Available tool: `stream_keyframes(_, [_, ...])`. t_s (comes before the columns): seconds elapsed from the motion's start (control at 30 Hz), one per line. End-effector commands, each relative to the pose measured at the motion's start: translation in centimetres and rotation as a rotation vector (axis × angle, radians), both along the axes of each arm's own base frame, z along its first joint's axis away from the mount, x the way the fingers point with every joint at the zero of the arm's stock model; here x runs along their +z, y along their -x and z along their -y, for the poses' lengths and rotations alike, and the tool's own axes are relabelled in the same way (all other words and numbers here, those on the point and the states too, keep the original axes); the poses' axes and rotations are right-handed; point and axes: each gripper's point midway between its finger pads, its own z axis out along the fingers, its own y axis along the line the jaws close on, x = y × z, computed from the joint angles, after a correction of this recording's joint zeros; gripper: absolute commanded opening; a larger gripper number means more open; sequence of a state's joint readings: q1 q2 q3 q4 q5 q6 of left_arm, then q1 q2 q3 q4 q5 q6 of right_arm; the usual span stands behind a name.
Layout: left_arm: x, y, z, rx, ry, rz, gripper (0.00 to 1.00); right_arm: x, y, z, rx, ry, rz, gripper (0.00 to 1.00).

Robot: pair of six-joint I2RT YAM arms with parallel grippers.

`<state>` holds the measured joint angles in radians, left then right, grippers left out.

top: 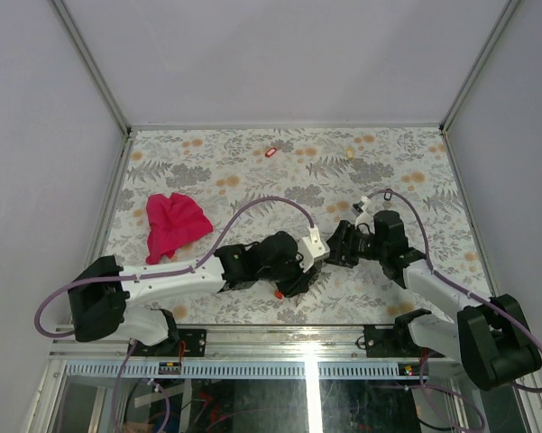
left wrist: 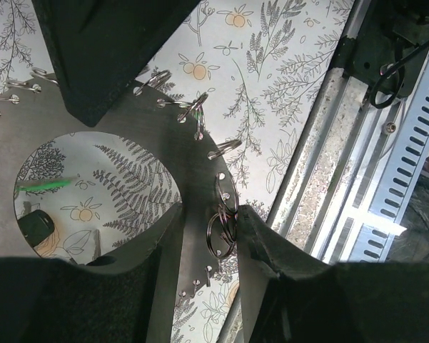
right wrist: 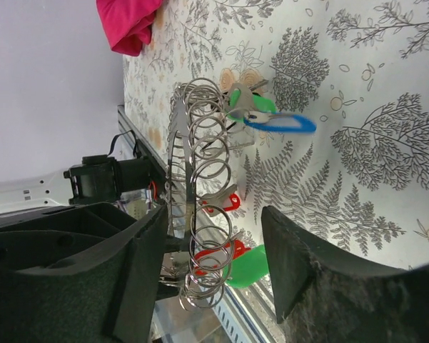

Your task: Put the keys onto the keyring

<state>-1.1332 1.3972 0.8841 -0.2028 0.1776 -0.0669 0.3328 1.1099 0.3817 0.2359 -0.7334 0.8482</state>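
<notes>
Top view: a red-tagged key lies near the desk's 12 o'clock edge; left wrist view: the left tool pinches the rim of the flat grey keyring; right wrist view: the keyring stands edge-on, axis 12-to-6 o'clock, between the spread fingers of the right tool, with tagged keys pointing toward 3 o'clock.

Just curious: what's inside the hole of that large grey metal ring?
Through the hole in the large grey metal keyring show the fern-printed table cover, a blurred green tag and an unidentifiable dark shape. The black left gripper covers the hole's lower edge.
</notes>
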Motion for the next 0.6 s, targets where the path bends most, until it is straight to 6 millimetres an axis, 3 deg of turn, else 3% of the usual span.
stream_keyframes(0.0, [2.4, -0.3, 1.8, -0.047, 0.066, 0.064, 0.0, 1.7, 0.0, -0.9, 0.076, -0.067, 0.047, 0.59])
stream_keyframes(0.17, [2.6, -0.1, 1.9, -0.064, 0.06, 0.078, 0.0, 1.2, 0.6, -1.3, 0.116, -0.089, 0.012, 0.49])
stream_keyframes(0.43, [2.5, -0.2, 1.5, -0.061, 0.036, 0.1, 0.0, 2.2, 1.1, -1.7, 0.142, -0.156, 0.019, 0.13])
stream_keyframes(0.57, [3.0, -0.6, 1.3, -0.028, 0.043, 0.114, 0.1, 2.7, 0.9, -1.4, 0.101, -0.145, 0.038, 0.0])
